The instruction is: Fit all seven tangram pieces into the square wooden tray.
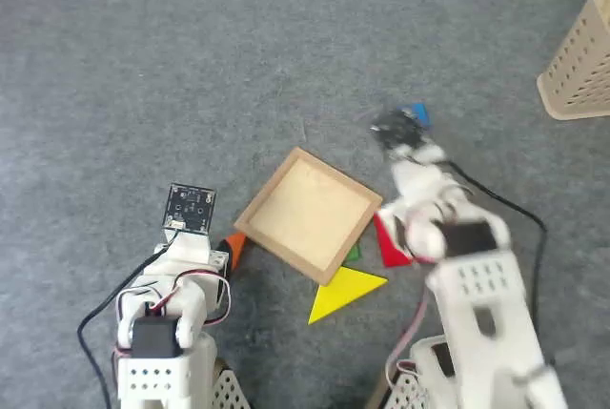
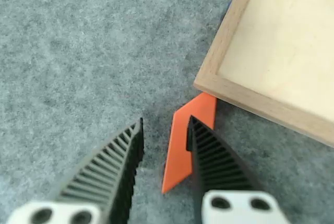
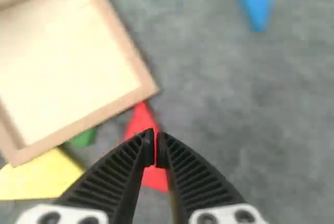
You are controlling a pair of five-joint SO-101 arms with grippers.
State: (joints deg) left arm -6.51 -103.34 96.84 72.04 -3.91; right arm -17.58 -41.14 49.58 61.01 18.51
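Grey carpet surface point(image 1: 143, 94); square wooden tray point(image 1: 282, 253) mid-table, empty. Left gripper point(image 2: 166, 121) jaws apart by tray's left corner. Flat orange parallelogram piece point(image 2: 178, 151) lies against one finger, off-centre, tip at tray rim. Risk: closing misses piece or shoves it into rim. Right gripper point(image 3: 155, 134) fingers pressed together above red triangle piece point(image 3: 136, 125); descending like this would likely only push it.

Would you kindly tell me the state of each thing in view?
wooden tray, empty.
left gripper, open over the orange piece.
orange piece, flat on mat, tip at tray corner.
right gripper, shut above the red piece.
red piece, on mat beside tray.
yellow piece, on mat outside tray.
green piece, outside tray, at its rim.
blue piece, on mat, apart from tray.
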